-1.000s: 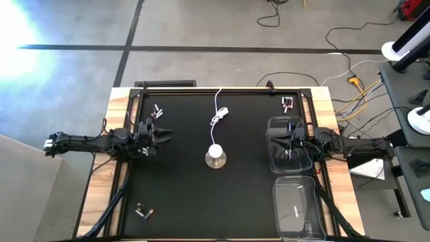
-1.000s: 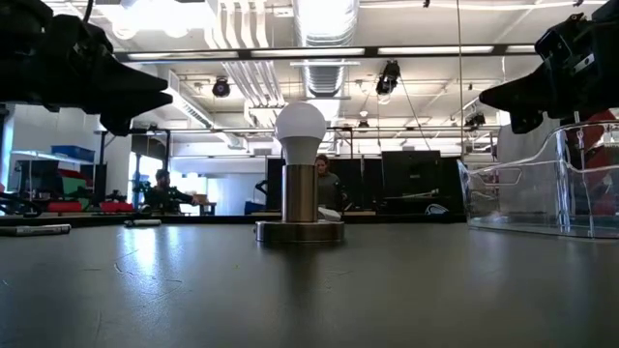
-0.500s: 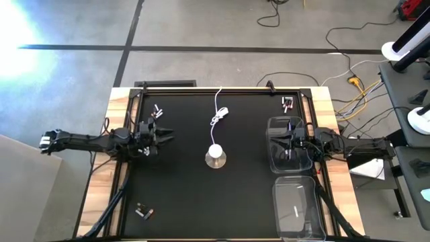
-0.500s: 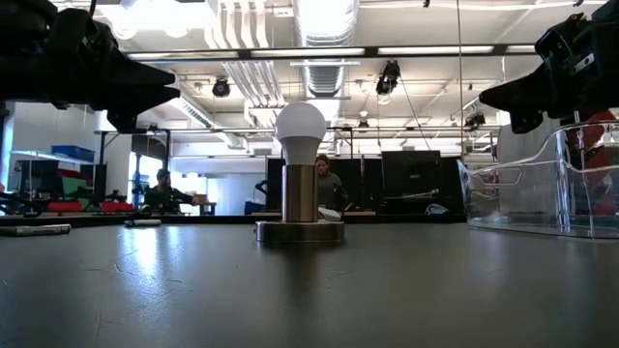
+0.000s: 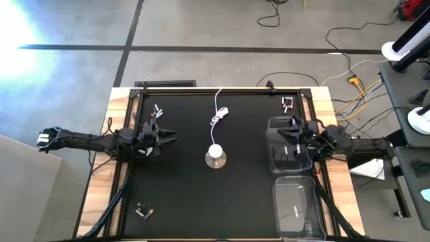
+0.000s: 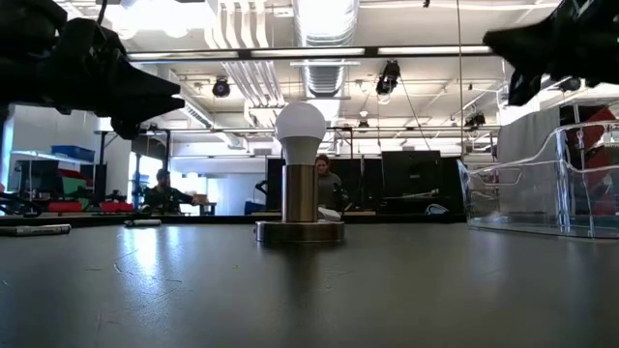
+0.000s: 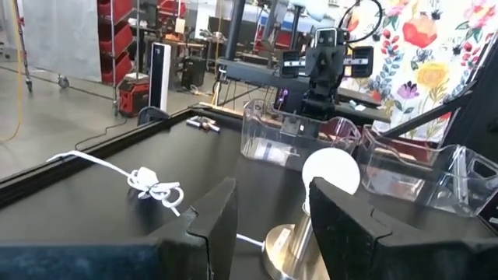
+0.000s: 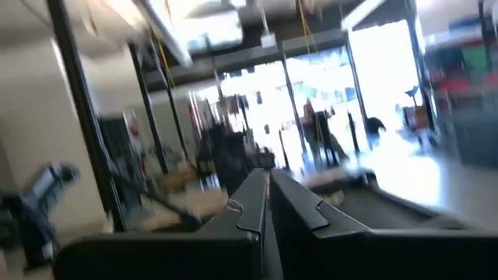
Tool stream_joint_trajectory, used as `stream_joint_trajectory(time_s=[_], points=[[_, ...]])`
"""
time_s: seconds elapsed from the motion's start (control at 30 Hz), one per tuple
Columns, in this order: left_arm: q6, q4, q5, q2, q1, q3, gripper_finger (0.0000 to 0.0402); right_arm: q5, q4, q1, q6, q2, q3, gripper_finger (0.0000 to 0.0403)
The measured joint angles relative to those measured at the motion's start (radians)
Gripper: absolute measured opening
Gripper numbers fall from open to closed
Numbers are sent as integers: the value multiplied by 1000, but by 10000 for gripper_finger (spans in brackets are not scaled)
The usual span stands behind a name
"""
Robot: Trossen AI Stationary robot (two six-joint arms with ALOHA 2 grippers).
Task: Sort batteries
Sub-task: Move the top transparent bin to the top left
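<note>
High view: your left tool (image 5: 168,136) is hovering over the tabletop's (image 5: 181,195) left side, fingers (image 7: 210,222) partly spread and pinching nothing; the left wrist view is showing an open gap between them. It is pointing toward the lamp (image 5: 215,154), which is standing upright near the centre, well apart from the tool. A white cable (image 5: 218,111) is running from the lamp toward the far edge, knotted partway along.

Your right tool (image 5: 290,136) is sitting over the far bin (image 5: 274,161) on the right side, fingers (image 8: 249,206) pressed together, nothing between them as far as you can see. The right wrist view is looking out over the room, not down at the bin. In the low view it is hanging above the bin's rim, not touching it.

Batteries are lying in three loose groups on the tabletop: one (image 5: 156,109) at the far left, near the left tool but apart from it; one (image 5: 287,103) at the far right, just beyond the far bin; one (image 5: 143,212) at the near left. Something pale is lying inside the near bin (image 5: 279,195), too small for you to identify. The two clear bins are sitting one behind the other along the right edge.

Low view is showing two people in the room behind the tabletop, far off.
</note>
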Motion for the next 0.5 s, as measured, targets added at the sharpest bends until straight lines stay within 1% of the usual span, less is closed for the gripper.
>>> stream_joint_trajectory(time_s=[0.13, 0.17, 0.23, 0.3, 0.4, 0.5], points=[[10, 56, 51, -12, 0, 0, 139, 16, 140, 0, 3, 1, 0, 13], [10, 78, 65, -13, 0, 0, 139, 24, 149, 0, 20, 6, 0, 13], [15, 130, 91, -15, 0, 0, 139, 34, 101, 3, 54, 36, 11, 13], [33, 166, 100, -13, -1, 0, 139, 87, 49, 9, 101, 100, 32, 13], [37, 167, 98, -1, 0, 0, 139, 183, 22, 27, 124, 248, 86, 13], [11, 167, 98, 27, -1, -2, 139, 184, 24, 51, 93, 418, 188, 13]])
